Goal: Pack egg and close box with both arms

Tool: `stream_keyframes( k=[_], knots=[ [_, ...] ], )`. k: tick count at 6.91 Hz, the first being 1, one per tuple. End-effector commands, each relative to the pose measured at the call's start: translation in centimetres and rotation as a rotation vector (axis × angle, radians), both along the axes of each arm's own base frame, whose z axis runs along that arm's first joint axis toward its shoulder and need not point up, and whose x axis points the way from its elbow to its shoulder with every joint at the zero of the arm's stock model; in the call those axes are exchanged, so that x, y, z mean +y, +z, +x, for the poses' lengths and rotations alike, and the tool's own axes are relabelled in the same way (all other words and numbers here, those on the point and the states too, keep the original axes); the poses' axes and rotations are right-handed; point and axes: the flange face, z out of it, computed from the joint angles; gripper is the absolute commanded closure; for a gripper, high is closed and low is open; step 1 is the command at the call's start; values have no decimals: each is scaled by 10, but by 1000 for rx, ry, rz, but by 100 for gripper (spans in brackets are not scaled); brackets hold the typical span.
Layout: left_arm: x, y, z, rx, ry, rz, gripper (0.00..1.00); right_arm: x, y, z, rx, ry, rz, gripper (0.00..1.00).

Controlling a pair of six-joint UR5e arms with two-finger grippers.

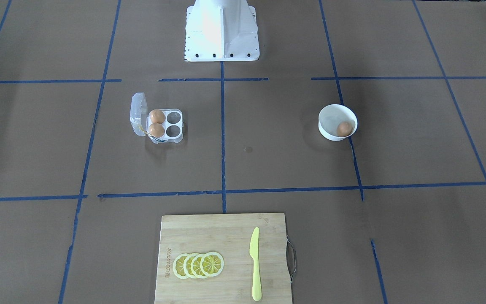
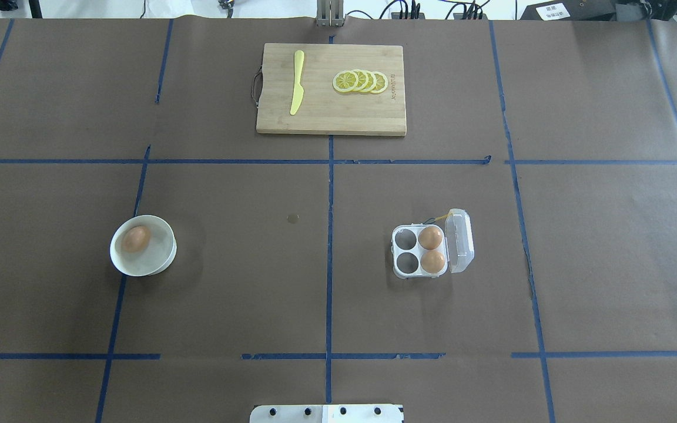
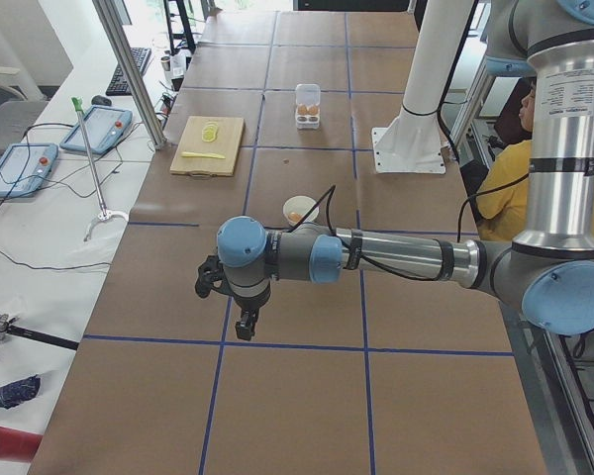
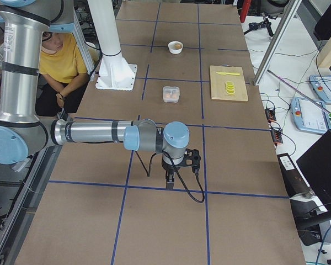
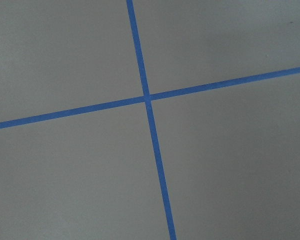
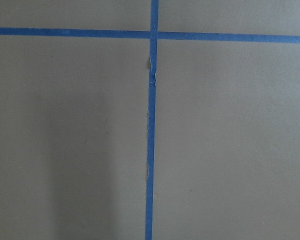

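While the egg (image 2: 136, 238) lies in the white bowl (image 2: 114, 254), well apart from the open box (image 2: 407, 251) holding two other eggs (image 2: 431, 238), the left gripper (image 3: 246, 327) and right gripper (image 4: 169, 180) hang over the table (image 2: 256, 294), and I cannot tell if they are released or clenched.

Two high cameras look steeply down from opposite sides, sharing the egg box (image 1: 165, 123) and bowl (image 1: 326, 131), two end cameras look along the table (image 3: 297, 396), and both wrist cameras stare closely at blue tape (image 5: 146, 97).

Brown-papered table (image 2: 227, 294) with blue tape grid (image 2: 329, 264), white cable-strewn bench (image 3: 40, 237) alongside.
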Motion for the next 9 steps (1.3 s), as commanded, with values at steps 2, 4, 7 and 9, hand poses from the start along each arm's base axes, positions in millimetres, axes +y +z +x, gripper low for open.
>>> stream_keyframes(
  k=[2, 4, 7, 9],
  knots=[
    [1, 3, 0, -2, 0, 52, 0, 0, 0, -1, -1, 2, -4, 0],
    [-1, -1, 6, -5, 16, 72, 0, -7, -7, -19, -5, -36, 8, 0],
    [-14, -26, 17, 25, 32, 229, 0, -24, -49, -31, -16, -62, 122, 0],
    [-26, -59, 18, 30, 37, 443, 0, -32, -64, -34, -20, -62, 233, 0]
  ],
)
